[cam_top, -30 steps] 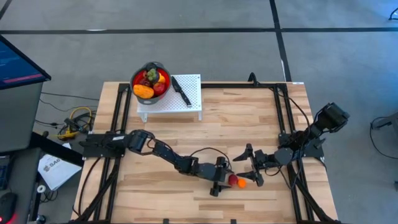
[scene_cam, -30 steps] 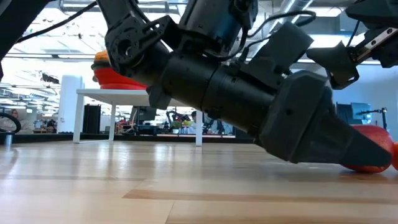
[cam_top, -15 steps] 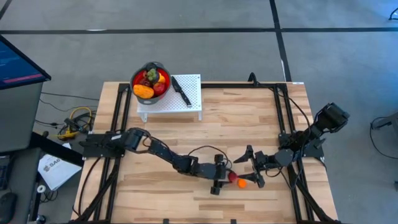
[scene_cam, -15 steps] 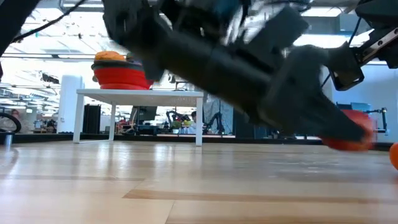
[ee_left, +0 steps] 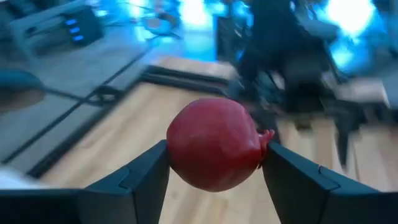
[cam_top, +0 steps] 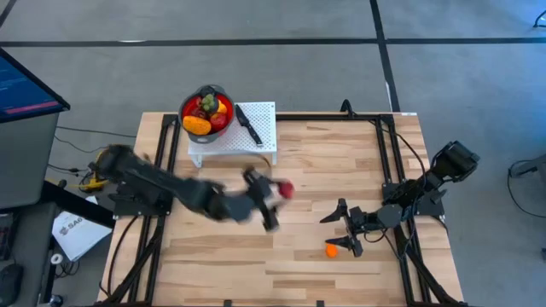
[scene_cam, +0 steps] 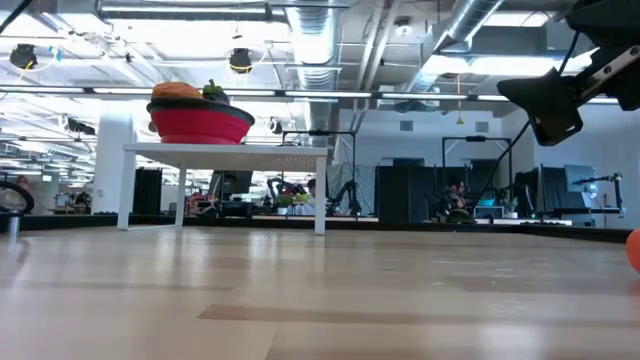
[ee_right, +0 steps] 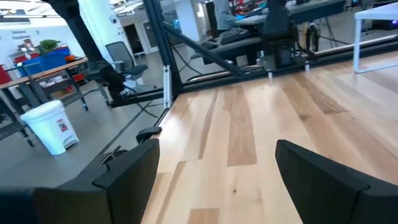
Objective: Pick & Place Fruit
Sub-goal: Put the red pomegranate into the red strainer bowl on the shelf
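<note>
My left gripper (cam_top: pixel 280 193) is shut on a red toy fruit (cam_top: pixel 285 189), near the table's middle and well above it; the fruit shows at the middle of the left wrist view (ee_left: pixel 214 144). An orange toy fruit (cam_top: pixel 332 251) lies on the table at the right, beside my right gripper (cam_top: pixel 339 230), which is open and empty; the orange fruit also shows at the low view's right edge (scene_cam: pixel 634 250). The red bowl (cam_top: pixel 207 112), with several fruits in it, stands on a small white table (cam_top: pixel 256 136) at the far left; the low view also shows the bowl (scene_cam: pixel 200 122). My left gripper pinches the red fruit by its two opposite sides (ee_left: pixel 176 149) between its two fingers. The fruit is lifted clear of the table.
A black-handled knife (cam_top: pixel 247 123) lies on the white table next to the bowl. Black frame rails run along the table's left, right and far sides. The wooden top between the arms is bare.
My left gripper has lifted the red fruit off the table beside the orange fruit and swung fast up and toward the table's far left, toward the bowl. The orange fruit has stayed on the table. The arm has left the low view.
</note>
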Robot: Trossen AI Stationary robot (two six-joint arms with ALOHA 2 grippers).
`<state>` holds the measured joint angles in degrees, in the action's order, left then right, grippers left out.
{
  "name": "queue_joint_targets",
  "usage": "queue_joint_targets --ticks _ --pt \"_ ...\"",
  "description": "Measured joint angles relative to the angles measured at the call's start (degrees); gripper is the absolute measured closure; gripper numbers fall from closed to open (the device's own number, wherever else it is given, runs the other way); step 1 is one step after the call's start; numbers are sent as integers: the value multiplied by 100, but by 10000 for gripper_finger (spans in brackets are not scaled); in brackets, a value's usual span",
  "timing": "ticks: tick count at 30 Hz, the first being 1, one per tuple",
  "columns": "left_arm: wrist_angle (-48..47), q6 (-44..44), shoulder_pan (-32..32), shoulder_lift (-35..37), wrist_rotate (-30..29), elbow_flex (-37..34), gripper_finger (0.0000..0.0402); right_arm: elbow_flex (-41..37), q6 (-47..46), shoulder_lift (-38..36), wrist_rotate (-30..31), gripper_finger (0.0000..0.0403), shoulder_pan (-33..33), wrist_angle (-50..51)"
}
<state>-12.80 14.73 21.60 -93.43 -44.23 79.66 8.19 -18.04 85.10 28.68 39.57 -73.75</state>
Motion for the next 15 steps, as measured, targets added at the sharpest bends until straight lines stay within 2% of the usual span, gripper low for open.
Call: queue_joint_targets --ticks 5,10,15 --pt "-1575 1106 -805 1207 -81 6 169 0 0 2 14 88 -23 -28" --pt "-3128 1455 -1820 1870 -41 -1 168 0 -44 2 14 88 -22 -45" --pt "-3335 1250 -2754 2044 -36 0 168 0 -44 2 14 88 -23 -45"
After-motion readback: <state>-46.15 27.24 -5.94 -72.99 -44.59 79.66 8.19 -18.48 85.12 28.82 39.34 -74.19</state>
